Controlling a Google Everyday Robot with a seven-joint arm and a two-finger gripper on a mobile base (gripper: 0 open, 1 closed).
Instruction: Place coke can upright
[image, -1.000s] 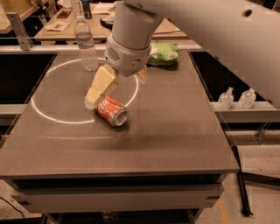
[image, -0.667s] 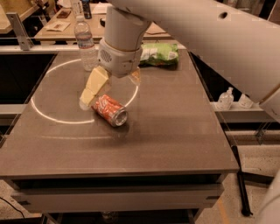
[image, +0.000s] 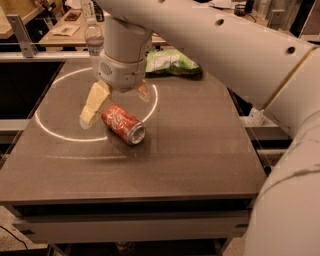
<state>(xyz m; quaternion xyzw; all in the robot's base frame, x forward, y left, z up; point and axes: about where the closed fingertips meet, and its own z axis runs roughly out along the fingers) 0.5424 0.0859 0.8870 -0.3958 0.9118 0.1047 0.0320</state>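
Observation:
The coke can (image: 123, 124) is red with white script and lies on its side on the dark table (image: 190, 150), its silver end facing front right. My gripper (image: 116, 106) hangs just above the can's far end, its fingers spread open. The left finger (image: 94, 105) hangs above the table beside the can's left end. The right finger (image: 143, 91) is behind the can. The can is not held.
A clear plastic water bottle (image: 93, 40) stands at the table's back left, behind the gripper. A green snack bag (image: 172, 63) lies at the back centre. A ring of bright light (image: 55, 131) marks the tabletop. My white arm fills the upper right.
The gripper has moved left and lowered, so its open fingers now straddle the can's far end. The can has not moved.

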